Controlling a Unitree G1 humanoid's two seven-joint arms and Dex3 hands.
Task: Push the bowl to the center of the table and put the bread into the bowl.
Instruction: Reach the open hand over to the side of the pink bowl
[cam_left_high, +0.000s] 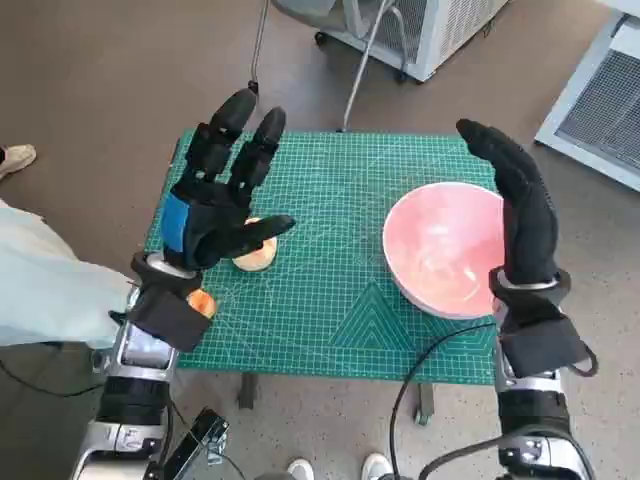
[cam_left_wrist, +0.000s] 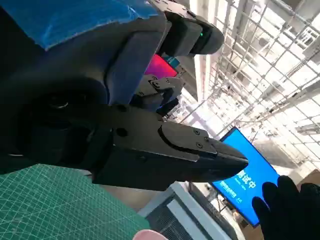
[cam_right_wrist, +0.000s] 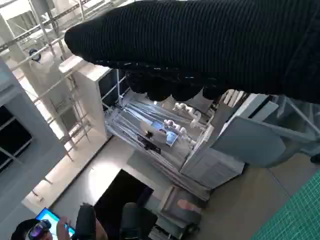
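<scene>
In the head view the pink bowl (cam_left_high: 445, 250) sits on the green mat-covered table (cam_left_high: 340, 200) near its right edge, with the gloved right hand (cam_left_high: 520, 215) standing flat and empty just beside the bowl's outer rim, while the bread (cam_left_high: 256, 252) lies toward the left edge, partly hidden under the left hand (cam_left_high: 220, 190), whose fingers are spread and hold nothing. The left wrist view shows the left hand's black fingers (cam_left_wrist: 170, 145) extended above a corner of the table, a sliver of the bowl's rim low in the frame and the gloved right hand opposite. The right wrist view shows only the glove as a dark band, a sliver of green mat and the room beyond.

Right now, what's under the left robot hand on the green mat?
Under the left robot hand a piece of bread lies on the green mat, partly covered by the fingers. The covered part can't be seen, nor whether the hand touches it.
</scene>
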